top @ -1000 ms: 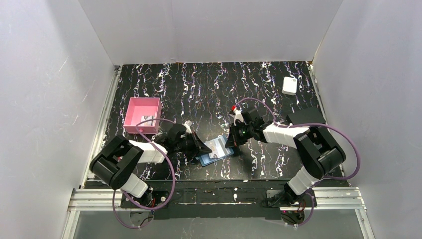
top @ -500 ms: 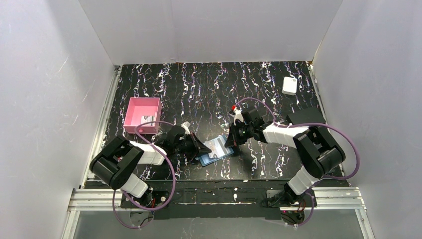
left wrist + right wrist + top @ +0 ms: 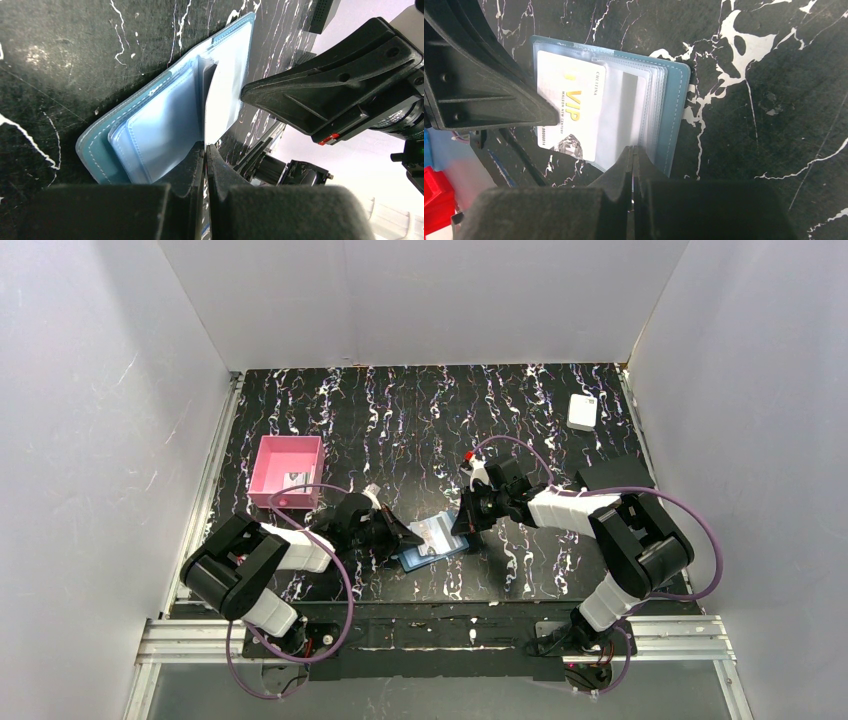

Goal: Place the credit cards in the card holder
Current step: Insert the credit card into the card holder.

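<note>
The teal card holder (image 3: 437,542) lies open on the black marbled table between the two arms. Its pale blue slots (image 3: 160,130) and clear sleeves (image 3: 651,107) are fanned out. A white credit card (image 3: 569,102) printed VIP stands partly inside a sleeve; the left wrist view shows it edge-on (image 3: 220,95). My left gripper (image 3: 205,146) is shut on that card's near edge, at the holder's left side (image 3: 405,537). My right gripper (image 3: 633,148) is shut at the near edge of the clear sleeves and seems to pinch one leaf, on the holder's right side (image 3: 462,523).
A pink square tray (image 3: 268,483) stands at the left, with a small pale card-like thing (image 3: 295,478) in it. A white box (image 3: 582,411) lies at the back right. A flat black rectangle (image 3: 610,474) sits behind the right arm. White walls enclose the table.
</note>
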You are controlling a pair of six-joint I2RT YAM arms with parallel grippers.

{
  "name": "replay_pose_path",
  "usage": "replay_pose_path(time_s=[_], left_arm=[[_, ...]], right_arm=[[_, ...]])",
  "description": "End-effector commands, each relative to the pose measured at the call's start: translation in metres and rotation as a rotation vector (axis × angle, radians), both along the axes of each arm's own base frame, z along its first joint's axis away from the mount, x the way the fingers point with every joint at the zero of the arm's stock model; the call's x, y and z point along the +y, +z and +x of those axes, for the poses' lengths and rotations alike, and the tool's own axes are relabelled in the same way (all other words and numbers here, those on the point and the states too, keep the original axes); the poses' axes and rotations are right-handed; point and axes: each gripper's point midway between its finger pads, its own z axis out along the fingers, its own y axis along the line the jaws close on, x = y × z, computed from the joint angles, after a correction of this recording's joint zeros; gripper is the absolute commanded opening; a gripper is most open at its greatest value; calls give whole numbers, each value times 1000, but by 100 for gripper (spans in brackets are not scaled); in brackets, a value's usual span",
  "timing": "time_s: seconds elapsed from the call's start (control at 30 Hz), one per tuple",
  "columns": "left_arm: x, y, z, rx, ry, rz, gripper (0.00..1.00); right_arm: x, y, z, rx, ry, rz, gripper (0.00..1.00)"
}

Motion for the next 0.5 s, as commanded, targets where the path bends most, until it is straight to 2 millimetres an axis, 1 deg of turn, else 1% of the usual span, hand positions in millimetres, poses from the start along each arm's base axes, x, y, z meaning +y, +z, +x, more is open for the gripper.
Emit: replay_pose_path(time_s=[0.0, 0.2, 0.37, 0.47], left_arm=[[10, -10, 12, -24, 69, 55, 0], [5, -13, 11, -14, 55, 55, 0], [-1, -11, 8, -26, 17, 49, 0], [1, -9, 7, -43, 7, 55, 0]], right_arm=[[-1, -9, -8, 32, 13, -10, 1], [0, -8, -9, 38, 7, 0, 1], [1, -9, -9, 41, 3, 5, 1], [1, -8, -10, 43, 2, 9, 1]])
